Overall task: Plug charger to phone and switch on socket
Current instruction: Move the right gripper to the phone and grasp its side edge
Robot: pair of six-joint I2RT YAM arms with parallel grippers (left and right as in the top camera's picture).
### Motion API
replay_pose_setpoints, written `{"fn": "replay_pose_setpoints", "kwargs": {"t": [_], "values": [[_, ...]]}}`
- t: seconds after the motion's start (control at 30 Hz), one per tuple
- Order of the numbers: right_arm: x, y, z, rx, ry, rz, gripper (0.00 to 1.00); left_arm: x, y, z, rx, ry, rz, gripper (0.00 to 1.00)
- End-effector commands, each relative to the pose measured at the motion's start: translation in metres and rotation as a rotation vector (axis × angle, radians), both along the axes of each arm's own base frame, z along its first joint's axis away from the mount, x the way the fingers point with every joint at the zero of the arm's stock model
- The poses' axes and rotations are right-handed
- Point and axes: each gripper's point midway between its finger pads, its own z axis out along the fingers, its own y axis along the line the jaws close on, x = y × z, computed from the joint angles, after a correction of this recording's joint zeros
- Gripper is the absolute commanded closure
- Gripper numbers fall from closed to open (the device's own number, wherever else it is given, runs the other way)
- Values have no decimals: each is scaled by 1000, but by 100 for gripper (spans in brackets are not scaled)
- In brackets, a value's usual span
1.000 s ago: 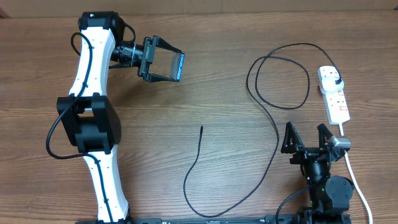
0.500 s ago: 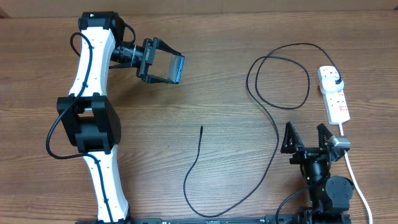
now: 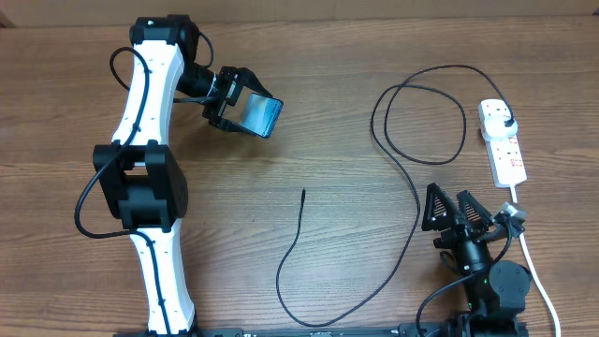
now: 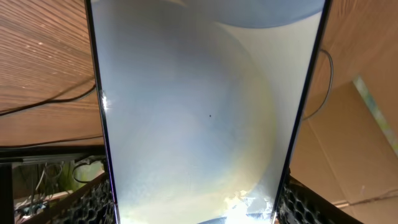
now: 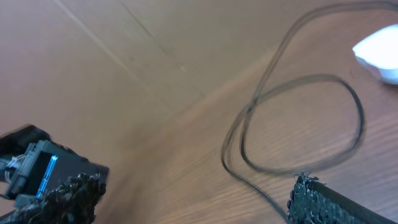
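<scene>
- Brown wooden table (image 3: 328,56), from overhead: the left gripper (image 3: 251,112) is clamped on the phone (image 3: 264,116) and holds it off the table at the far left, with the screen tilted up.
- The black charger (image 3: 416,201) has its loose tip lying mid-table. The cable curves toward the near edge, rises, loops, and ends at the plug seated in the far outlet of the socket (image 3: 505,154) on the right.
- The right gripper (image 3: 459,213) has its jaws spread and holds nothing. It sits near the front edge, just beside the white cord (image 3: 535,267).
- Left wrist: the pale, glary screen fills the view, with meshed fingers (image 4: 93,199) at its lower corners.
- Right wrist: the view is blurred. The cable loop lies ahead between parted fingers (image 5: 333,202), and the socket's white edge is at top right.
</scene>
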Motion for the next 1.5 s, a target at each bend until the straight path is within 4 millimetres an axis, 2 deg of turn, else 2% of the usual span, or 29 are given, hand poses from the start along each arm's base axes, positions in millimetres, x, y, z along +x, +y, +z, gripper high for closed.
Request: {"fn": "replay_pose_setpoints", "kwargs": {"t": [0.0,0.1,0.2,0.23,0.27,0.3,0.37,0.4,0.47,0.6,0.63,0.8,0.87,0.93,0.97,1.03,1.2,1.47], "values": [[4,7,35,11,14,41,0,4,3,5,52,-31,7,96],[27,26,38,40,179,159,0,5,10,-3,114,-42,0,96],[58,61,23,147,437,379,0,3,19,-14,219,-12,16,96],[64,70,21,178,468,440,0,3,20,-16,244,-3,21,96],[71,85,21,231,497,551,0,2,20,-19,270,6,24,96],[80,108,19,367,525,730,0,-1,18,-24,330,21,27,96],[87,117,9,478,569,806,0,-2,12,-29,394,21,23,96],[90,118,-7,510,608,815,0,-2,2,-31,417,11,18,96],[94,117,-20,522,642,792,0,-2,-13,-32,420,11,25,96],[95,122,-24,497,650,776,0,-6,-34,-37,508,35,74,96],[96,129,-30,478,668,749,0,-10,-49,-37,509,39,78,96],[97,150,-30,452,672,738,0,-23,-84,-37,519,85,118,96],[99,156,-35,420,672,713,0,-27,-107,-36,500,54,90,96],[100,157,-36,412,672,706,0,-30,-117,-36,496,45,82,96],[101,157,-38,403,672,691,0,-37,-132,-35,482,39,63,96],[101,157,-38,400,670,692,0,-42,-147,-32,444,44,46,96],[104,149,-48,386,700,624,0,-58,-170,-28,394,59,-6,96],[103,149,-49,386,704,620,0,-71,-196,-27,378,25,-51,96]]}}
